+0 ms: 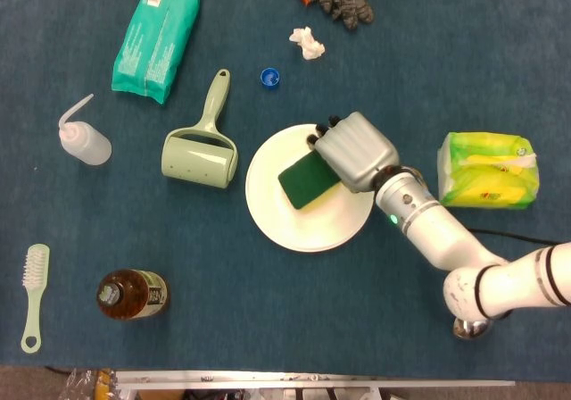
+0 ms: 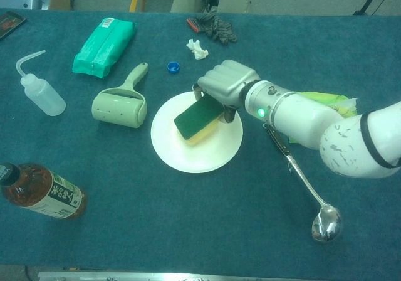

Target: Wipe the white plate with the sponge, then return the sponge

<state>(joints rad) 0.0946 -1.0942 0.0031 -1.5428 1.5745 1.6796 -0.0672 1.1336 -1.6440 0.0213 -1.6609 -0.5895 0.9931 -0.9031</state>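
Observation:
The white plate (image 1: pixel 285 217) (image 2: pixel 188 155) lies flat near the middle of the blue table. A sponge (image 1: pixel 305 181) (image 2: pixel 195 118), dark green on top and yellow underneath, is pressed onto the plate's upper middle. My right hand (image 1: pixel 355 152) (image 2: pixel 223 84) grips the sponge's right end from above, fingers curled over it, knuckles facing the cameras. The contact between fingers and sponge is hidden under the hand. My left hand is in neither view.
A pale green lint roller (image 1: pixel 202 150) lies just left of the plate, a blue bottle cap (image 1: pixel 270 79) above it. A yellow-green tissue pack (image 1: pixel 487 170) sits right of my forearm, and a metal ladle (image 2: pixel 307 190) under it. Squeeze bottle (image 1: pixel 85 138), tea bottle (image 1: pixel 130 295), wipes pack (image 1: pixel 154 38), brush (image 1: pixel 34 295) lie left.

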